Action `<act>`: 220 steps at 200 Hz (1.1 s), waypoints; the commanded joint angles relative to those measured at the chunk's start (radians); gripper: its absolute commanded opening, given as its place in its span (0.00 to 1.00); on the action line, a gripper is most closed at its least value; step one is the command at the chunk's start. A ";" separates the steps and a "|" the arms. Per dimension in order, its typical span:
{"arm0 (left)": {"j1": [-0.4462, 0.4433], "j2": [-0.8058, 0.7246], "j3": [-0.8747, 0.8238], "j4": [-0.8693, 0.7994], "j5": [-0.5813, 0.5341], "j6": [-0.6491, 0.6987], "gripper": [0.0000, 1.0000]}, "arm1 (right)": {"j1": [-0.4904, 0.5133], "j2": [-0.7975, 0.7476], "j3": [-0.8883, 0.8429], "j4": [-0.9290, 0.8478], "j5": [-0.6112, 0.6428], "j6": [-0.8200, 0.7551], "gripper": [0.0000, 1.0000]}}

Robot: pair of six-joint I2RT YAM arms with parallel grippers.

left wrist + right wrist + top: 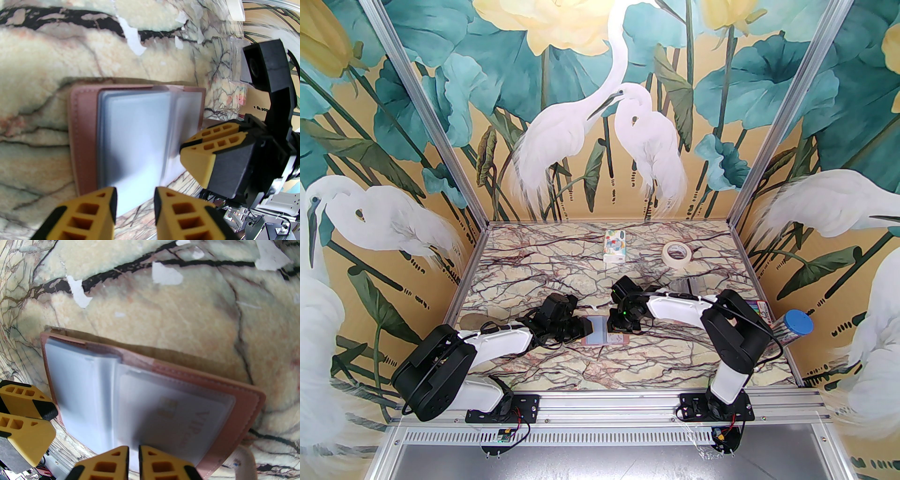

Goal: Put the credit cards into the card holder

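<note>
The card holder (600, 332) lay open on the bench (562, 272) between both arms
The left end effector (135, 194) sat at its left edge, fingers apart over a clear sleeve (136, 140); the right end effector (133, 451) was nearly shut and empty over a pale credit card (178, 418) inside the right half.

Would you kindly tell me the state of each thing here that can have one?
Card holder: open, lying flat.
Card: fully in the holder.
Left pincer: open, over the holder's edge.
Right pincer: nearly shut, empty, over the holder.
Tape roll: lying flat.
</note>
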 commanded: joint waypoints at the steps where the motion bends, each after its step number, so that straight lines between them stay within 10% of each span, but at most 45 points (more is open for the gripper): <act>1: 0.007 0.006 -0.009 0.015 -0.018 0.012 0.32 | 0.004 -0.021 0.013 -0.007 0.026 0.008 0.15; 141: 0.007 0.012 -0.025 0.039 -0.022 0.006 0.32 | -0.021 -0.223 0.093 -0.179 0.162 -0.094 0.22; 220: 0.007 0.024 -0.023 0.048 -0.017 0.008 0.32 | -0.239 -0.356 0.081 -0.278 0.198 -0.188 0.26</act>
